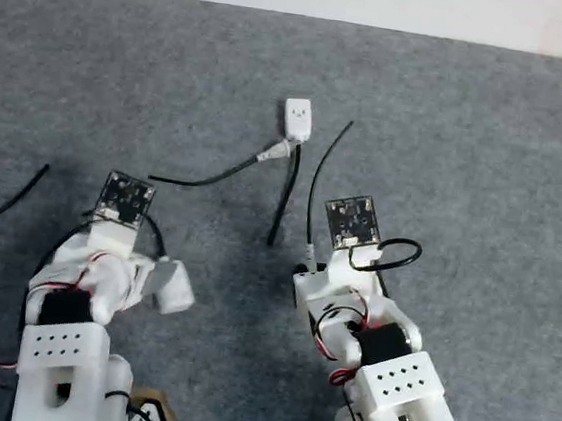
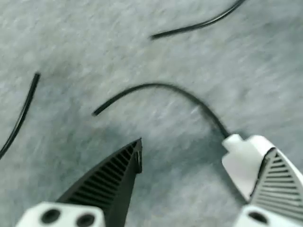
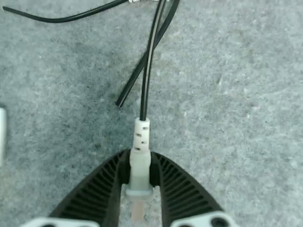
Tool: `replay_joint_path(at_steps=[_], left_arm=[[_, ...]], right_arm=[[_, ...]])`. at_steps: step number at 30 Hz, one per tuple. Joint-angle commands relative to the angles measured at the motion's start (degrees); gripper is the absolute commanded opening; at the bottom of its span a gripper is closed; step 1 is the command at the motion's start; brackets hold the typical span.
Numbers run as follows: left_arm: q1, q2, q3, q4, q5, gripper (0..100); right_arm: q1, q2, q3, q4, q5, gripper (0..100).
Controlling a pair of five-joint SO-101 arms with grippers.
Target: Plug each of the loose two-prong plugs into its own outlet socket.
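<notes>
Two-prong plug (image 3: 141, 135) was not yet seated, and I judged all the plugging still to do. Left gripper (image 2: 206, 147) had its fingers spread with nothing between them. Right gripper (image 3: 139, 158) fingers pinched the plug, at 6 o'clock of the outlet socket (image 1: 298, 119) and well apart from it. Socket slots looked bare. Plug's long axis ran 12–6, cord toward 12 and prongs toward 6, away from the socket.

Lab bench, grey felt mat (image 1: 489, 142)
</notes>
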Motion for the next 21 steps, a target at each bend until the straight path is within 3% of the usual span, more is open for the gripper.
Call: replay_joint_path(at_steps=[1, 9, 13, 21], left_arm=[[-4.9, -0.2, 0.5, -1.2, -4.2, 36], [-10.2, -0.2, -2.1, -1.1, -7.0, 37], [-6.3, -0.2, -6.2, 0.0, -2.3, 37], [4.8, -0.2, -15.1, 12.1, 5.7, 37]], right_arm=[[-0.4, 0.1, -0.7, -1.2, 0.4, 0.5], [-0.4, 0.1, -0.7, -1.2, 0.4, 0.5], [-0.4, 0.1, -0.7, -1.3, 0.4, 0.5], [-0.4, 0.1, -0.7, -1.3, 0.4, 0.5]])
